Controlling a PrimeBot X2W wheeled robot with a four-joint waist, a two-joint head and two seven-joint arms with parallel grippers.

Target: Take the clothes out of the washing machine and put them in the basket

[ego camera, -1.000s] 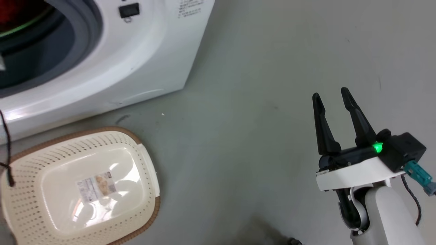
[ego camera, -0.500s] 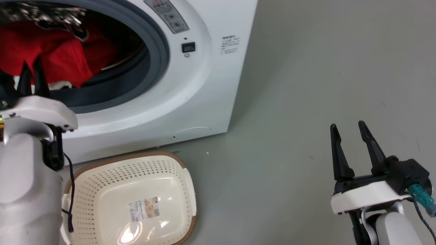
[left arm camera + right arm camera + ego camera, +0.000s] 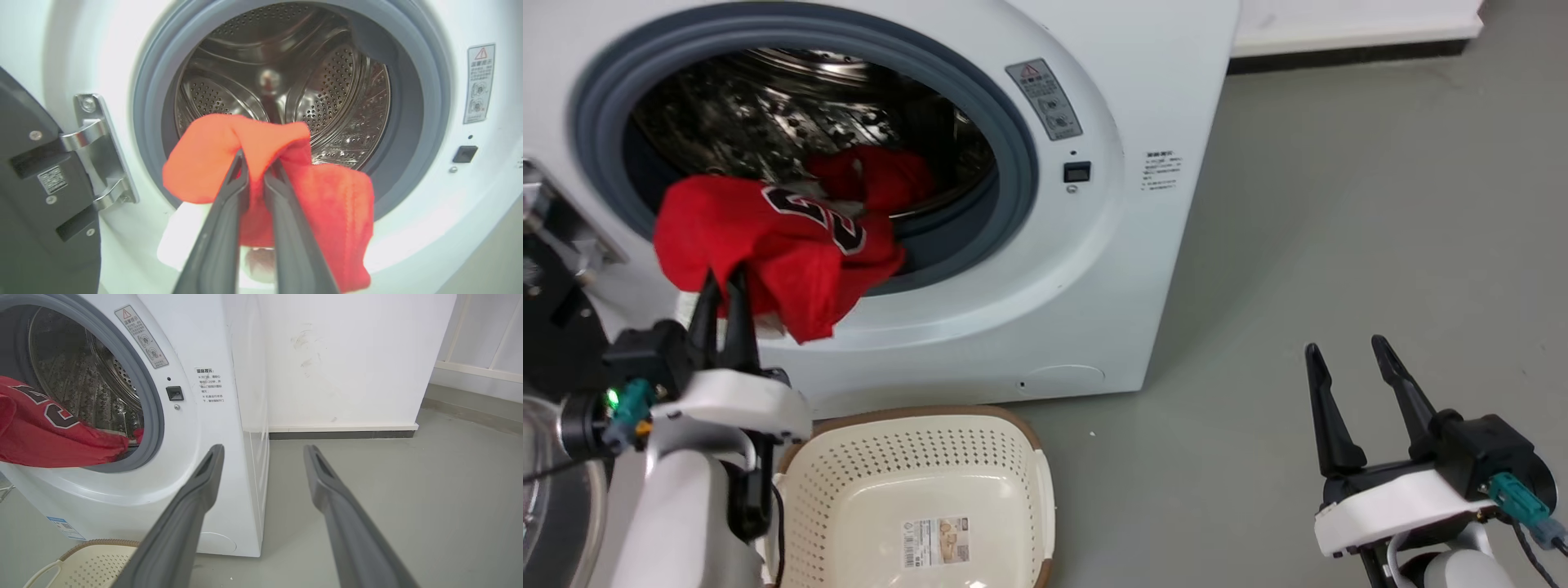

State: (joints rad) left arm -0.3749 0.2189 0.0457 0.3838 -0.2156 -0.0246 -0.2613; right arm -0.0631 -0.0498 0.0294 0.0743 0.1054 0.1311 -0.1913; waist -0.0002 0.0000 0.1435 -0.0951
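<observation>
– Red jersey point(image 3: 776, 245) now hangs half out over the grey door seal point(image 3: 1017, 163); half a second ago it lay inside. The left gripper point(image 3: 725, 282) is pinching a fold.
– And the basket?
– The cream basket point(image 3: 1021, 433) waits on the floor below the washing machine point(image 3: 1094, 269). The right gripper point(image 3: 1344, 345) is spread, well apart. The open door point(image 3: 24, 183) crowds the left arm.

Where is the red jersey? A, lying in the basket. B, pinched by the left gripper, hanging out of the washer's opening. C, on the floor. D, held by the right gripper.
B: the left gripper is shut on the clothes, which hang out of the washing machine; the basket shows a bare bottom.
</observation>
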